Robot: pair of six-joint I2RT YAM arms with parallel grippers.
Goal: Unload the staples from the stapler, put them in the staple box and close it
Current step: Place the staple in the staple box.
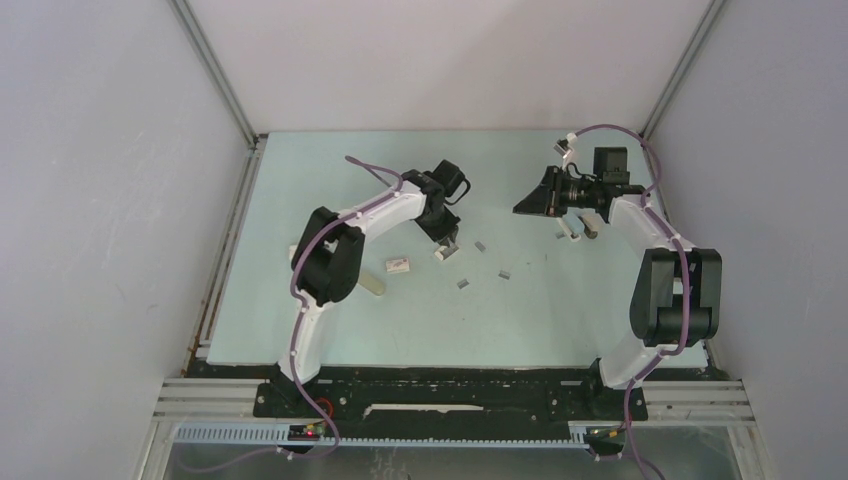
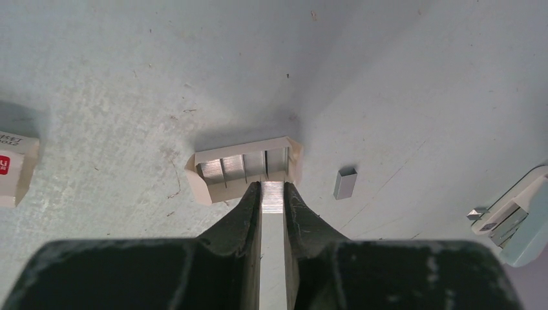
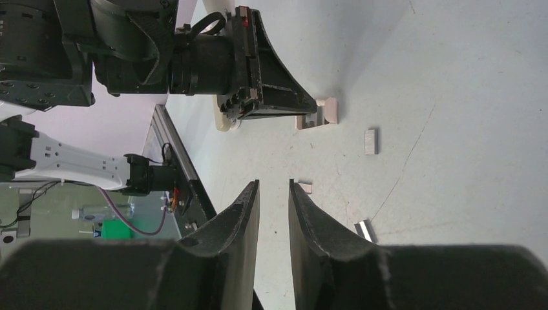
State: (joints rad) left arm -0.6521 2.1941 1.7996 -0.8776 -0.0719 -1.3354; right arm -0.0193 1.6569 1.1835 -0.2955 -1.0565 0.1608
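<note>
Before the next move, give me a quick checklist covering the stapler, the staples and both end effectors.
1. Left end effector gripping a silvery staple strip: ok, its fingers are closed on it.
2. Stapler emptied: not ok, silvery staples in its tray are visible.
3. Right end effector free to help: ok, it is open with nothing between its fingers.
4. Loose staple block clear of the grip: ok, it lies apart, beside the stapler.
5. White box out of the way: ok, it sits at the edge of the left wrist view.
6. Stapler touching the table: ok, it lies on it.
</note>
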